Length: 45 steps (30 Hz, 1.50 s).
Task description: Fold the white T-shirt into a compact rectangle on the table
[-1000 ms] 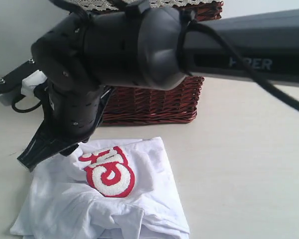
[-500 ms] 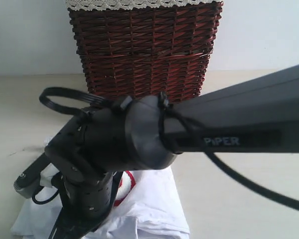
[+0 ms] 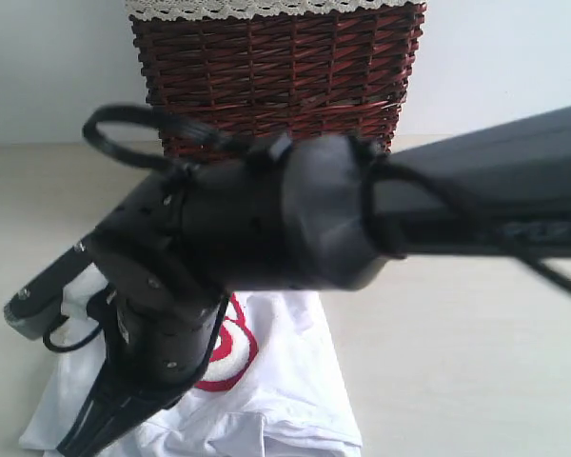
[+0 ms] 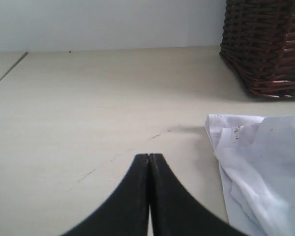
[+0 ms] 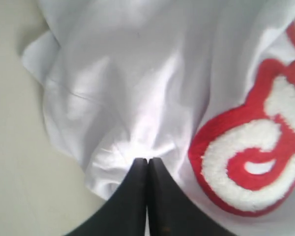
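Note:
The white T-shirt point(image 3: 290, 381) lies crumpled on the table point(image 3: 457, 362) in front of the basket, its red band with fuzzy white letters point(image 5: 255, 162) facing up. My right arm reaches across from the right and hides much of the shirt. The right gripper point(image 5: 147, 160) is shut and holds nothing, over a puckered fold of white cloth near the shirt's edge, beside the letters; in the exterior view it points down at the lower left point(image 3: 74, 444). My left gripper point(image 4: 150, 155) is shut and holds nothing, over bare table next to a shirt point(image 4: 265, 167) edge.
A dark red wicker basket point(image 3: 276, 76) with white lace trim stands at the back against the white wall, also seen at the edge of the left wrist view as the basket point(image 4: 265, 44). Bare beige table point(image 4: 88, 98) stretches to the left and right of the shirt.
My right gripper has come down from above the shirt's back left onto its front left part and shut. The left gripper stays shut.

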### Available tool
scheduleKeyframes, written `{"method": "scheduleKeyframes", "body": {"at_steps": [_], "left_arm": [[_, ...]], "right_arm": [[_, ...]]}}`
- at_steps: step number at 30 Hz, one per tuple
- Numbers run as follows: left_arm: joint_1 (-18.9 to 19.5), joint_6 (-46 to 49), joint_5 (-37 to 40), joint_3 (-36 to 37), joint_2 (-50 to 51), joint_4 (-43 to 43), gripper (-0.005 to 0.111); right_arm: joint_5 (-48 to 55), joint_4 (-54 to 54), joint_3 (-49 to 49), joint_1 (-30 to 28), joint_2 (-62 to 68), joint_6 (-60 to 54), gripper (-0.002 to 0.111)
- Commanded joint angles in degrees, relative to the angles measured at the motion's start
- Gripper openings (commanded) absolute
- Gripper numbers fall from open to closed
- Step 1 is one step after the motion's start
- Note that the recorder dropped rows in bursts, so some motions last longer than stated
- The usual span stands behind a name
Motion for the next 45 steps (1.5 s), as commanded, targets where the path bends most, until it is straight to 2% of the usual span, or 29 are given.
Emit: {"method": "scheduleKeyframes", "body": {"at_steps": [1, 7, 11, 17, 22, 32, 40, 45], "left_arm": [[0.2, 0.1, -0.3, -0.1, -0.3, 0.2, 0.000], [0.2, 0.1, -0.3, -0.1, -0.3, 0.2, 0.000], [0.2, 0.1, -0.3, -0.1, -0.3, 0.2, 0.000], [0.2, 0.1, -0.3, -0.1, -0.3, 0.2, 0.000], [0.2, 0.1, -0.3, -0.1, -0.3, 0.2, 0.000], [0.2, 0.1, -0.3, -0.1, -0.3, 0.2, 0.000], [0.2, 0.1, -0.3, -0.1, -0.3, 0.2, 0.000], [0.2, 0.1, -0.3, -0.1, -0.3, 0.2, 0.000]], "right_arm": [[2.3, -1.0, 2.4, 0.0, -5.6, 0.4, 0.000], [-0.1, -11.9, 13.6, 0.0, -6.3, 11.8, 0.000], [-4.7, -10.8, 18.4, 0.0, -5.4, 13.6, 0.000], [-4.3, -12.2, 18.8, 0.0, -3.9, 13.2, 0.000], [-4.4, -13.6, 18.8, 0.0, -8.5, 13.6, 0.000], [-5.1, -16.2, 19.5, 0.0, -25.2, 13.6, 0.000], [-12.6, -17.4, 31.9, 0.0, -47.9, 15.5, 0.000], [3.0, -1.6, 32.1, 0.0, -59.9, 16.5, 0.000]]}}
